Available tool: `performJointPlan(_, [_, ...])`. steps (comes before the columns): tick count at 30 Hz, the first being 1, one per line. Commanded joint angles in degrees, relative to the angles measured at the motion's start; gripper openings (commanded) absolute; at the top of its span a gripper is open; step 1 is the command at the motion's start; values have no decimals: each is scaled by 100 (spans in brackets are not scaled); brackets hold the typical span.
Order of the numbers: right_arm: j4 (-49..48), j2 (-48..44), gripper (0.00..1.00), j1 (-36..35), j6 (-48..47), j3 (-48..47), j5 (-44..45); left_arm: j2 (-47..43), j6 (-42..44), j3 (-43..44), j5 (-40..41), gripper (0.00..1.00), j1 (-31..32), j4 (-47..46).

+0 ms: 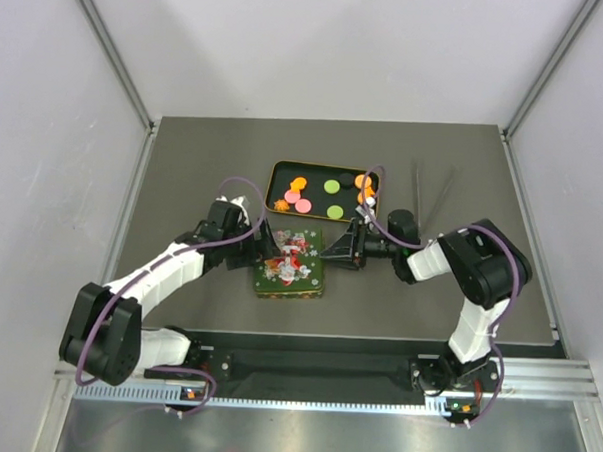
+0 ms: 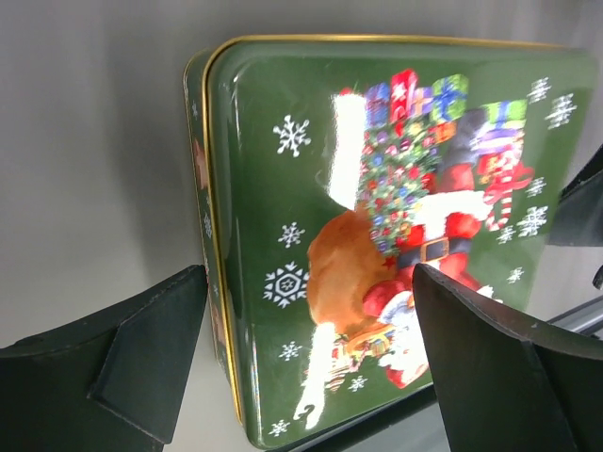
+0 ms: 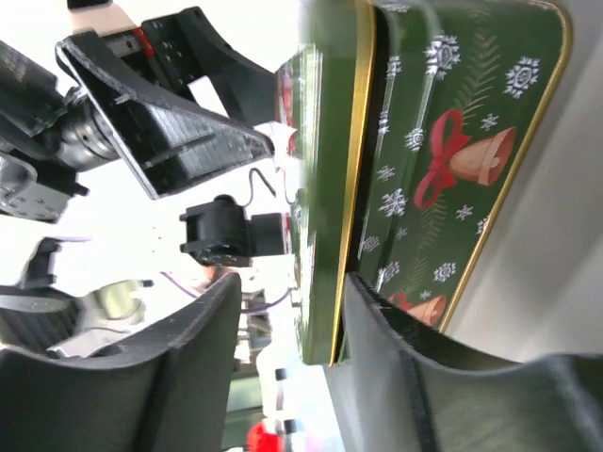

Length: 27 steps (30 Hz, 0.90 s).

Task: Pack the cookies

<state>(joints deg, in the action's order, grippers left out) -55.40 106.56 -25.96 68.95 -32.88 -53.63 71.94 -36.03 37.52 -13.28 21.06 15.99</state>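
The green lid (image 1: 291, 263) is lying just this side of the tray (image 1: 324, 166) of cookies (image 1: 298, 184); left fingers (image 2: 141, 367) are gaping wide at its left edge, right fingers (image 3: 170, 377) are loosely straddling its right rim.

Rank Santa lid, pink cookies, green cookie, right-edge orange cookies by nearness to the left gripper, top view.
From left gripper:
1. Santa lid, beside it.
2. Pink cookies, left in tray.
3. Green cookie, mid-tray.
4. Orange cookies, its right edge.
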Motion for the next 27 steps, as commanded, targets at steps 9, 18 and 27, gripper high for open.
performJointPlan(9, [2989, -971, 67, 73, -2183, -543, 924, 101, 290, 440, 282, 95, 118, 141])
performJointPlan(18, [3605, -1190, 75, -208, -2482, -895, 1424, 259, 246, 651, 370, 94, 258, 229])
performJointPlan(27, [3966, -1349, 76, -497, -2667, -1071, 1873, 452, 228, 783, 414, 93, 355, 256])
